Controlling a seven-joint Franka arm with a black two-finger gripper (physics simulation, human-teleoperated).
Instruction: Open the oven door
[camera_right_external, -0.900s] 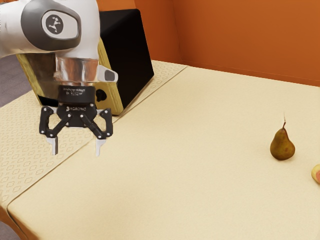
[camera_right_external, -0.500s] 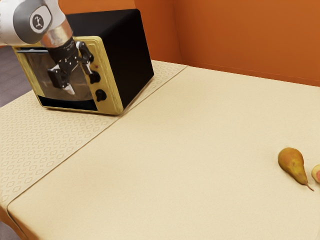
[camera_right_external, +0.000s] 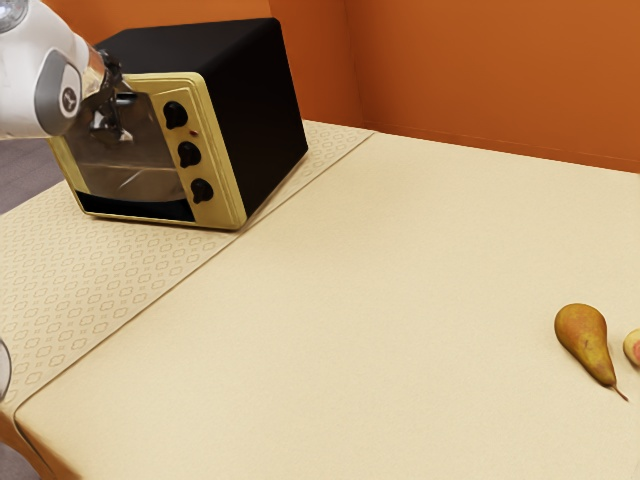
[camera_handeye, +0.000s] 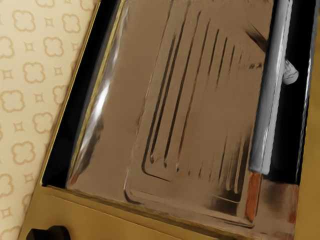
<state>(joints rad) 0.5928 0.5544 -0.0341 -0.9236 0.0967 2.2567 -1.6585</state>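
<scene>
Oven (camera_right_external: 255, 105) on the tabletop (camera_right_external: 350, 300), its door (camera_right_external: 130, 172) looking shut. Pincer (camera_right_external: 112, 132) in front of the door's upper part, near the bar handle (camera_handeye: 270, 95) (spread or pressed together, cannot tell). Dark knobs (camera_right_external: 189, 154) line the front beside the glass. Pear (camera_right_external: 583, 338) on its side, well apart from the oven.

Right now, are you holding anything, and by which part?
I can't tell: my gripper is by the upper part of the oven door, near its handle, but whether it holds the handle is unclear.
</scene>
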